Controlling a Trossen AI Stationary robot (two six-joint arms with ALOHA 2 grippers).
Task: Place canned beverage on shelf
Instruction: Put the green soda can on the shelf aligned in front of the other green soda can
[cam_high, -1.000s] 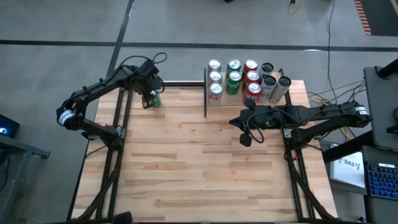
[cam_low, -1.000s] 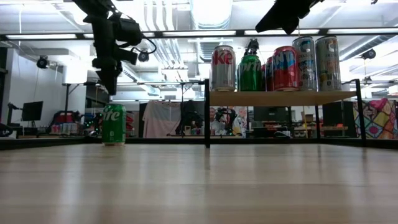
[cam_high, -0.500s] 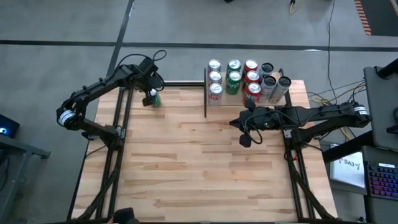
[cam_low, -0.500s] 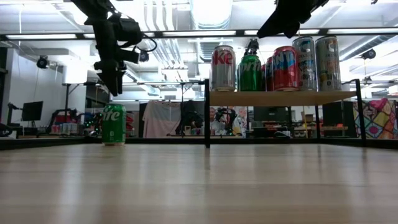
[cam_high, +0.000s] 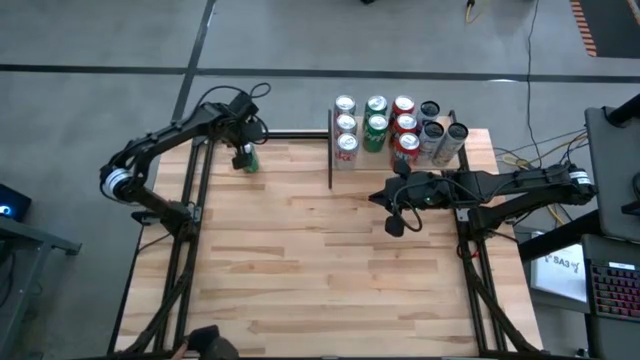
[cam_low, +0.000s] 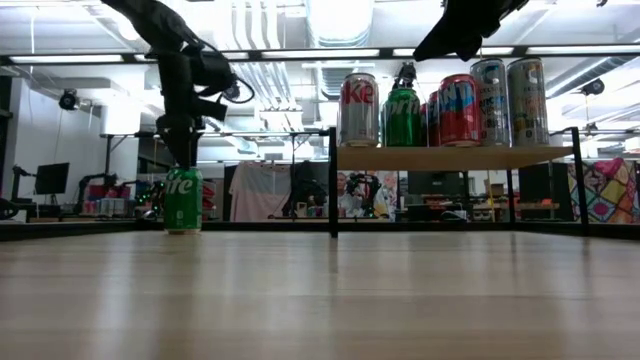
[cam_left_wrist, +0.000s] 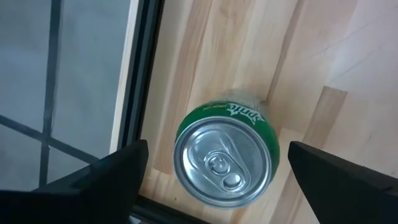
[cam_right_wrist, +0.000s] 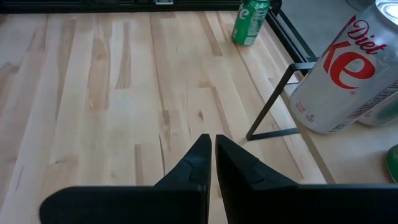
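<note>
Left gripper (cam_left_wrist: 211, 168) spread wide above green Sprite can (cam_left_wrist: 225, 158) — far-left edge of table (cam_high: 300, 260).
Rigid but dentable, slick; grip mid-body. Shelf (cam_high: 395, 150) at far right; right gripper (cam_right_wrist: 211, 158) closed, empty.

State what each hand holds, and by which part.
Nothing is held. The left hand is open above the green can; the right hand is shut and empty.

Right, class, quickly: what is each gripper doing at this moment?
Left gripper: open, directly above the green can, holding nothing.
Right gripper: shut, empty, over the table near the shelf.
</note>
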